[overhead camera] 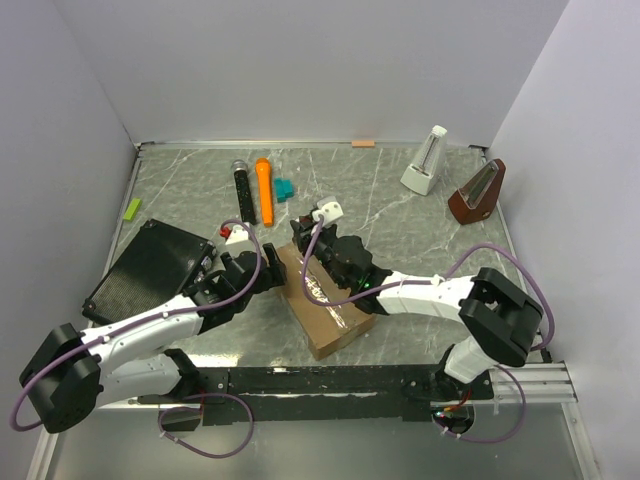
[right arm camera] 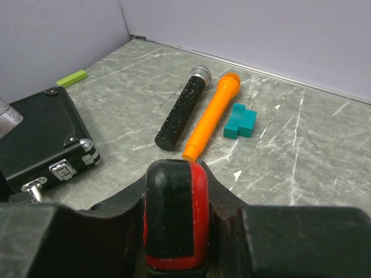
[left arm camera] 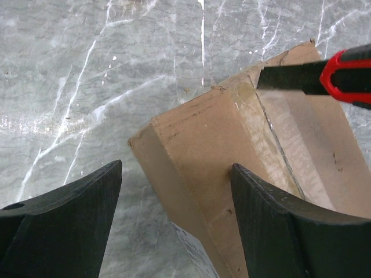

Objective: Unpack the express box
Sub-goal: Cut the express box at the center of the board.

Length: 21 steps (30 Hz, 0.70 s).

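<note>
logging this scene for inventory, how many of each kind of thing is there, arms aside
microphones: 2, black microphone, orange microphone
metronomes: 2, white metronome, brown metronome
small blocks: 3, teal block, green block, peach block
black case: 1
express box: 1
utility knife: 1, in right pincer
total: 10

Bench (overhead camera: 420,215): grey marble-patterned top, with white veins running across it in all directions, is filling the whole base of the enclosure. Three plain pale walls are closing it in: back wall (overhead camera: 300,70), left wall (overhead camera: 50,140) and right wall (overhead camera: 585,140), the side ones leaning outward in the top view. A thin metal strip (overhead camera: 200,144) is running along the foot of the back wall. Light is falling evenly, throwing only soft shadows and a faint sheen on the bench
</note>
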{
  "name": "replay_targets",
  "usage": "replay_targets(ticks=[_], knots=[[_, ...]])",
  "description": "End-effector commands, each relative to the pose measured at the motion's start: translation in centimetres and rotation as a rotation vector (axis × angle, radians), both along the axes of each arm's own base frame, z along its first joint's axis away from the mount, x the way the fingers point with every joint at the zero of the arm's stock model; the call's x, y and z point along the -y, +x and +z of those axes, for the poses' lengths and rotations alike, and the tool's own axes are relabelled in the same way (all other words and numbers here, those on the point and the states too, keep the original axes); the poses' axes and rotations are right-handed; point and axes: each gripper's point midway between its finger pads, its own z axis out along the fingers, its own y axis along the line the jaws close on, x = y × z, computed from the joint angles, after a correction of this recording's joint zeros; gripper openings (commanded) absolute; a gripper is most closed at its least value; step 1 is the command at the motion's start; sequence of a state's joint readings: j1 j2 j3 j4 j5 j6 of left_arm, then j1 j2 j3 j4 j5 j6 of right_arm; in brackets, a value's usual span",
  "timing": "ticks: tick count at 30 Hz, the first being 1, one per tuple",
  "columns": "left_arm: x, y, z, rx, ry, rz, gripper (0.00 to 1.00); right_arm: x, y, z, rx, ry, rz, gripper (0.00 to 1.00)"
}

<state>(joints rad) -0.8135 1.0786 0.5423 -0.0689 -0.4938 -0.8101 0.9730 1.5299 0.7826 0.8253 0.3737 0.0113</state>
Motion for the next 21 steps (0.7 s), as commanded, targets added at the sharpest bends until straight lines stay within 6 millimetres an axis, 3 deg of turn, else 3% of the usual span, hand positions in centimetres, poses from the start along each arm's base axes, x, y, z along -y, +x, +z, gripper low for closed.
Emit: replay_targets(ticks=[1, 15, 21], knots=[[-0.4, 0.0, -1.2, -0.031, 0.021, 0.022, 0.79, -0.1, -1.3, 1.6, -0.012, 0.062, 0.027, 0.00], [-0.7, 0.1, -1.4, -0.049, 0.028, 0.054, 0.78, 0.5, -1.6, 1.0, -0.065, 0.028, -0.017, 0.00], [-1.2, 0.3, -2.0, -0.072, 0.037, 0.098, 0.73, 1.4, -2.5, 1.2, -0.074, 0.019, -0.037, 0.00]])
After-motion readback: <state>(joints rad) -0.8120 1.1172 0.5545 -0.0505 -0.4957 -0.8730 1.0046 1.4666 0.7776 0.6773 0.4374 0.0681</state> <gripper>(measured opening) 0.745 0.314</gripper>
